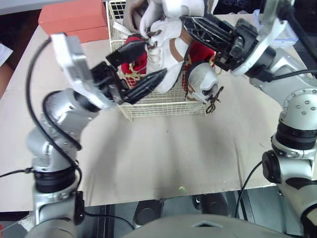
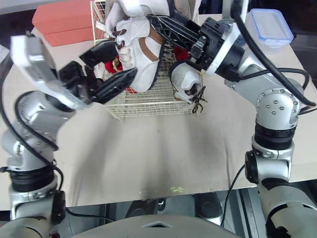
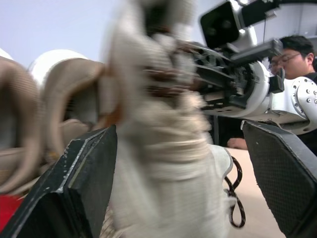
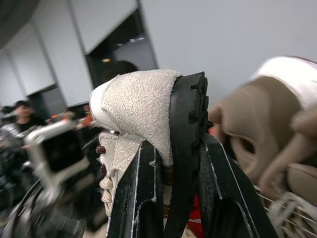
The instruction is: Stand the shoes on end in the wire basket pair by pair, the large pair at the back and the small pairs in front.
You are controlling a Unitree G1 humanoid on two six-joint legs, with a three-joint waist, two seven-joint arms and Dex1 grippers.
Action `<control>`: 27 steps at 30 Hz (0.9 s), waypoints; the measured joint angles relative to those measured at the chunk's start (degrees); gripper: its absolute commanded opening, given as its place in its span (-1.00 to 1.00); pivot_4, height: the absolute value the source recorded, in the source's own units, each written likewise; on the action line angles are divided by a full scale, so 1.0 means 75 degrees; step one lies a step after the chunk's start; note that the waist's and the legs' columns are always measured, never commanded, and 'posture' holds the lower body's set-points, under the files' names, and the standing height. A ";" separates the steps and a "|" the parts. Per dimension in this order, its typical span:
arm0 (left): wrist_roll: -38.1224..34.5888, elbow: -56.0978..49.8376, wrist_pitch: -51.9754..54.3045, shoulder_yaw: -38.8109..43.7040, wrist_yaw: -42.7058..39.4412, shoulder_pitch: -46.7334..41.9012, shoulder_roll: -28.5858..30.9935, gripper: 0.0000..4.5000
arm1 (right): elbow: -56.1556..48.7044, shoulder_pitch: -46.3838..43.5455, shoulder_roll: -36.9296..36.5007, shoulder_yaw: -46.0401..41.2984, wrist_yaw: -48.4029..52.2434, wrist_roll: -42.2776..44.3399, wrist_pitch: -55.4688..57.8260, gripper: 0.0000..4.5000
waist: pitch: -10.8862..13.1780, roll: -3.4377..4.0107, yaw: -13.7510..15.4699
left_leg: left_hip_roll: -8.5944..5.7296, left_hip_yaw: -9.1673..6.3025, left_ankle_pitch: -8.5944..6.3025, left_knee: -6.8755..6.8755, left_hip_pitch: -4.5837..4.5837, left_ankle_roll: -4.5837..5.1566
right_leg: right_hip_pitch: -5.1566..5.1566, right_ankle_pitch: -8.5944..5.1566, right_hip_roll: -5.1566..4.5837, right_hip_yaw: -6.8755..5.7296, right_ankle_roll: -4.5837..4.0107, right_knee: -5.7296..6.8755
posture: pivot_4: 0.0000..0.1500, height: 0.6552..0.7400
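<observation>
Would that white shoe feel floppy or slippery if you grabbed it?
Probably fairly stiff: the white shoe holds its shape, pinched at its thick black sole by the right pincer. Its fuzzy upper likely grips, not slips. Stood on end in the wire basket, it might tip.

An off-white suede lace-up boot (image 2: 141,54) has a tan strap and black sole. Small red fabric shoes (image 1: 138,63), cream wire basket (image 1: 163,106), salmon-pink flat box (image 1: 74,20).

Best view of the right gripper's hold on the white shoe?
Right wrist view: right gripper clamps the white shoe across its sole. Eye views: over the wire basket; left wrist view: inside the open left gripper.
</observation>
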 measured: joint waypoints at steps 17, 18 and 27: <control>-0.1962 0.0218 0.1348 0.0546 -0.0214 -0.0499 0.0326 0.98 | -0.0358 0.0286 0.0117 0.0819 0.1129 -0.0356 -0.0122 -0.94 | 0.0001 0.0003 -0.0027 | 0.0000 -0.0007 0.0000 0.0004 0.0000 -0.0001 | 0.0001 0.0000 -0.0003 -0.0005 0.0000 0.0001 | 1.00 1.00; -0.2098 0.0234 0.1442 0.0624 -0.0291 -0.0411 0.0420 0.98 | -0.0354 0.0289 0.0137 0.0818 0.1185 -0.0347 -0.0124 -0.94 | 0.0001 0.0004 -0.0033 | 0.0000 -0.0007 0.0001 0.0004 0.0001 -0.0001 | 0.0001 0.0000 -0.0003 -0.0004 0.0000 0.0001 | 1.00 1.00; -0.2693 0.0761 0.1906 0.1376 -0.0758 -0.0005 0.0774 0.98 | -0.0011 0.0514 0.0262 0.0796 0.1596 -0.0548 -0.0379 -0.94 | 0.0002 0.0006 -0.0011 | 0.0000 -0.0010 0.0001 0.0005 0.0001 -0.0001 | 0.0002 0.0000 -0.0004 -0.0009 0.0000 0.0000 | 1.00 1.00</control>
